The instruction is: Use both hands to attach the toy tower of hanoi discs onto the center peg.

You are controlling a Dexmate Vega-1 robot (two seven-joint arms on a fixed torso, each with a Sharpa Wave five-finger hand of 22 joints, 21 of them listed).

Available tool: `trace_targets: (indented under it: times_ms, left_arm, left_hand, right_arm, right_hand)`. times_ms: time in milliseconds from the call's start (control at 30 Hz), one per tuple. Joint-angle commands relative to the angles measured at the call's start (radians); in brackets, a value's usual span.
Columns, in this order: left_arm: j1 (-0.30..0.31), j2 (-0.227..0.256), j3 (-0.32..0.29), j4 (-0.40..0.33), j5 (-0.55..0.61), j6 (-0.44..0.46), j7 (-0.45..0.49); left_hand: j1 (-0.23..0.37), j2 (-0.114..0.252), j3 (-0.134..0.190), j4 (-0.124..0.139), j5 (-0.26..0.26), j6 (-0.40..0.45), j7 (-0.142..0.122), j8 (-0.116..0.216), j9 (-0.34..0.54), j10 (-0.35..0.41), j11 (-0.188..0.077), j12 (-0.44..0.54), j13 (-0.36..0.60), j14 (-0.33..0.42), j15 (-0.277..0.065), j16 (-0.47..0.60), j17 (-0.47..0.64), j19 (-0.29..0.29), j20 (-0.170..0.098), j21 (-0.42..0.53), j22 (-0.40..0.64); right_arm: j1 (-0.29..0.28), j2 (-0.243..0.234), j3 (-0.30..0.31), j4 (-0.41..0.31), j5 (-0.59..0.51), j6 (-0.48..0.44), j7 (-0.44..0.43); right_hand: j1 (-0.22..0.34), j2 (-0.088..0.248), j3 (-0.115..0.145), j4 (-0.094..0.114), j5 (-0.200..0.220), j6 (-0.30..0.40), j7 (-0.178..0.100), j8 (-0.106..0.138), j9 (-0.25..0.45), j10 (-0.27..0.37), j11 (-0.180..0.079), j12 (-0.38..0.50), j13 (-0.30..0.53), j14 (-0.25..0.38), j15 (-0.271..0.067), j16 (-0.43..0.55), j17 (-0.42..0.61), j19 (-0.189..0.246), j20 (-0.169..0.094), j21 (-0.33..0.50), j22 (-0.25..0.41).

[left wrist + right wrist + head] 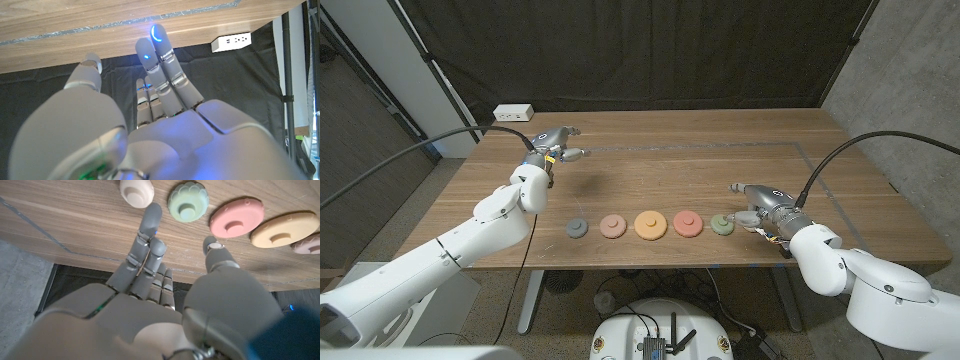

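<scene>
- I am hovering my right hand, fingers loosely apart and holding nothing, just beside the small green ridged toy disc, apparently starting the pick-up.
- My left hand is waiting far left, fingers extended, empty.
- Next I am judging a close on that disc; a center peg is discernible.

White arm shells, grey hands, black cables, seemingly blue-lit fingertips.
</scene>
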Motion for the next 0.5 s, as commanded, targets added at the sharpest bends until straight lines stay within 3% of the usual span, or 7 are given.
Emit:
trace_targets:
  times_ms: [33, 267, 500]
  left_arm:
    - [0.016, 0.002, -0.011, -0.001, -0.002, -0.015, 0.020]
    - [0.022, 0.008, -0.018, 0.011, -0.009, -0.048, 0.026]
    - [0.035, 0.015, -0.034, 0.047, -0.034, -0.126, 0.046]
  left_hand:
    - [-0.006, 0.002, -0.006, -0.001, 0.001, 0.010, -0.001, 0.000, 0.002, 0.008, -0.002, -0.003, 0.005, -0.002, -0.051, 0.010, 0.004, -0.005, -0.069, 0.009, -0.002]
    - [-0.006, 0.002, -0.007, -0.002, 0.001, 0.011, -0.002, 0.000, 0.002, 0.009, -0.003, -0.004, 0.006, -0.003, -0.051, 0.011, 0.003, -0.006, -0.068, 0.013, -0.002]
    - [-0.007, 0.002, -0.008, -0.002, 0.001, 0.010, -0.002, -0.001, 0.002, 0.010, -0.004, -0.005, 0.008, -0.004, -0.051, 0.013, 0.002, -0.007, -0.067, 0.015, -0.004]
  right_arm:
    - [0.073, 0.005, -0.098, -0.013, -0.086, -0.006, 0.070]
    - [0.131, 0.044, -0.167, -0.008, -0.172, -0.008, 0.143]
    - [0.165, 0.074, -0.210, -0.004, -0.242, -0.007, 0.211]
  right_hand:
    - [0.004, 0.009, -0.008, 0.001, 0.001, -0.017, 0.004, -0.005, 0.001, -0.004, 0.005, -0.001, -0.002, -0.005, -0.101, -0.003, -0.001, -0.003, -0.049, 0.011, 0.000]
    - [0.014, 0.006, -0.019, -0.001, -0.002, -0.032, 0.002, -0.007, 0.001, -0.011, 0.008, -0.001, -0.004, -0.008, -0.101, -0.002, -0.010, -0.011, -0.049, 0.016, -0.008]
    - [0.018, 0.006, -0.031, 0.002, -0.006, -0.044, 0.016, -0.007, 0.000, -0.026, 0.017, -0.003, -0.007, -0.016, -0.101, -0.008, -0.025, -0.017, -0.048, 0.024, -0.015]
